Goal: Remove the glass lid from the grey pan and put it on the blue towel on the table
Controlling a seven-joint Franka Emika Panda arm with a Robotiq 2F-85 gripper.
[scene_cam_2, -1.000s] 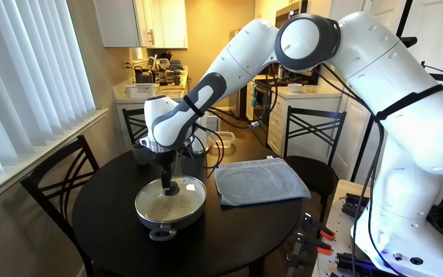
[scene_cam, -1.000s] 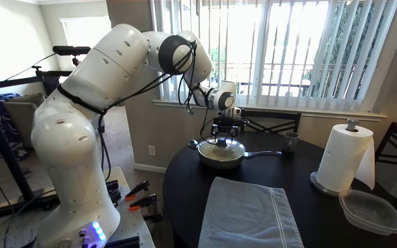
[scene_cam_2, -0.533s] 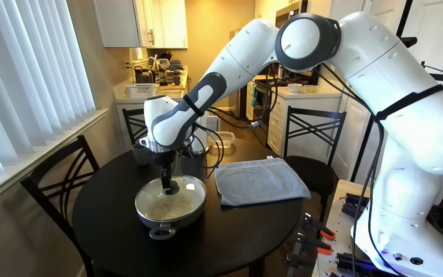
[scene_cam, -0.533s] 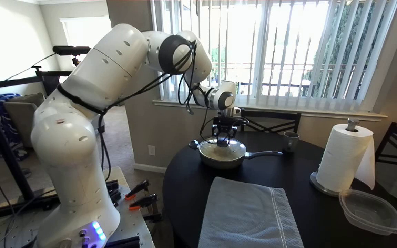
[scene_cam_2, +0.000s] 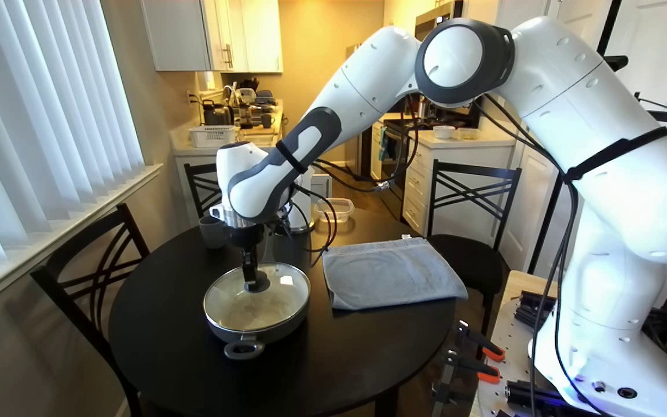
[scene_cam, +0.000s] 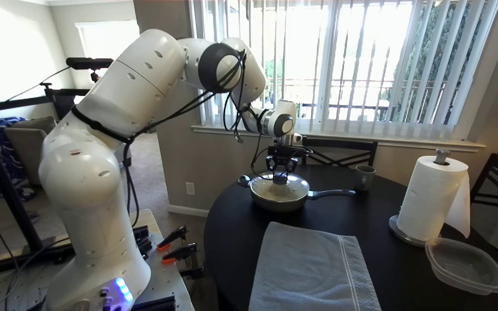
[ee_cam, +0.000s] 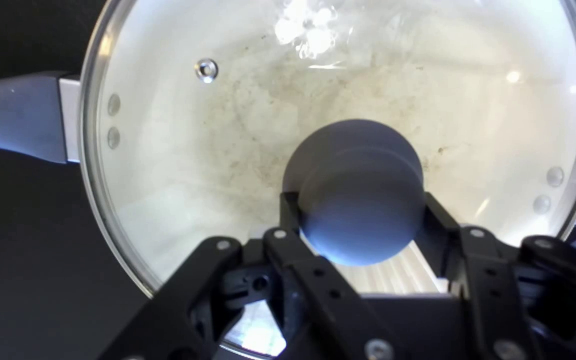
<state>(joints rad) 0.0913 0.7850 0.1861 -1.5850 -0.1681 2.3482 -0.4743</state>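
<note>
Pincer [ee_cam: 361,205], black metal, clasps the dark round knob [ee_cam: 355,187], surest-looking hold for the presumably stiff, fragile, clear round glass lid [ee_cam: 263,125] near the round black tabletop's [scene_cam: 231,235] edge.

In an exterior view a paper roll [scene_cam: 430,198] stands on end, its loose sheet [scene_cam: 461,209] hanging — and just beside it sits a tub [scene_cam: 465,265]. A mug [scene_cam: 365,177] is well apart from both, with a chair [scene_cam: 339,145] behind it below the window [scene_cam: 327,65], where blinds [scene_cam: 448,65] hang. In an exterior view a basket [scene_cam_2: 212,136] sits on a counter [scene_cam_2: 186,149] — a bowl [scene_cam_2: 443,132] stands near an oven [scene_cam_2: 395,156].
</note>
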